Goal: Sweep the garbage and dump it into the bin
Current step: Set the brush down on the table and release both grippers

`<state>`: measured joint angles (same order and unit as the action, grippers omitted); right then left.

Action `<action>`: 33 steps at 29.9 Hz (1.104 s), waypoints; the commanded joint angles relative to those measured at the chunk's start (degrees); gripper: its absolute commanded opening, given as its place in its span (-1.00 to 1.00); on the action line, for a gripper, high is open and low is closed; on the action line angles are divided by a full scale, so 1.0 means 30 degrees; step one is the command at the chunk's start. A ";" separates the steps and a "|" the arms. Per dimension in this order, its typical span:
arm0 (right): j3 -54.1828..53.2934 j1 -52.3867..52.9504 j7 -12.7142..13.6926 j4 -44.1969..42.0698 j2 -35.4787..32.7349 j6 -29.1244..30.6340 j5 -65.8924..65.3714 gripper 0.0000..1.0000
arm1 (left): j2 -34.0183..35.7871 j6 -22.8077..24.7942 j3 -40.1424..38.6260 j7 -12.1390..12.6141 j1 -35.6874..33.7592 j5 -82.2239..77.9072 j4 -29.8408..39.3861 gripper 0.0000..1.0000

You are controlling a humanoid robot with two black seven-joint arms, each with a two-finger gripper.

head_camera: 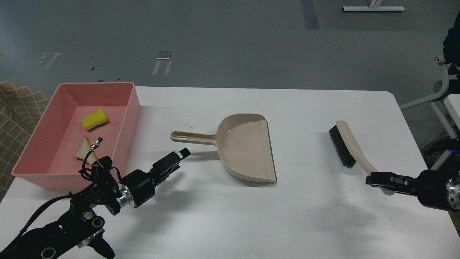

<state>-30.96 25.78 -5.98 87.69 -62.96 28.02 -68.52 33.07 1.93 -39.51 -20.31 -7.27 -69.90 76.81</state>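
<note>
The pink bin [133, 104] stands at the table's left edge. In it lie the yellow sponge piece [94, 119] and the white bread wedge [82, 151], which my left arm's connector partly hides. My left gripper [179, 155] is open and empty, just in front of and left of the beige dustpan's handle [190, 136], apart from it. The dustpan [246, 147] lies flat at the table's middle and holds nothing. My right gripper [377, 178] is shut on the handle end of the beige brush [346, 142], whose black bristles face left.
The white table [230, 216] has its right edge close behind my right arm. A chair frame [444, 90] stands off the table's right side. A checked cloth [18, 108] lies left of the bin.
</note>
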 commanded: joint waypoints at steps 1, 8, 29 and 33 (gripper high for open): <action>-0.0021 -0.0127 0.0061 -0.0050 0.0009 -0.0006 -0.0012 -0.99 | 0.0079 0.0002 -0.0160 -0.0026 0.0078 0.0068 0.0001 0.92; -0.0167 -0.0127 0.0149 -0.0167 -0.0107 -0.0006 0.0046 0.11 | 0.0079 0.0176 -0.0248 -0.0200 0.0019 0.0068 0.0060 0.93; -0.0284 -0.0098 0.0208 0.0155 -0.2713 -0.0006 0.2036 0.92 | 0.5143 0.2256 -0.0512 -0.1577 0.1600 0.1589 0.4715 0.93; -0.0751 0.0019 0.0003 0.0242 -0.3679 -0.0006 0.3060 0.92 | 0.7599 0.3191 -0.0775 -0.2562 0.1924 0.3167 0.6441 0.93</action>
<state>-32.20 25.75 -5.61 88.14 -72.21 27.98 -61.35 51.45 9.55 -41.38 -26.36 -1.94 -63.25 92.95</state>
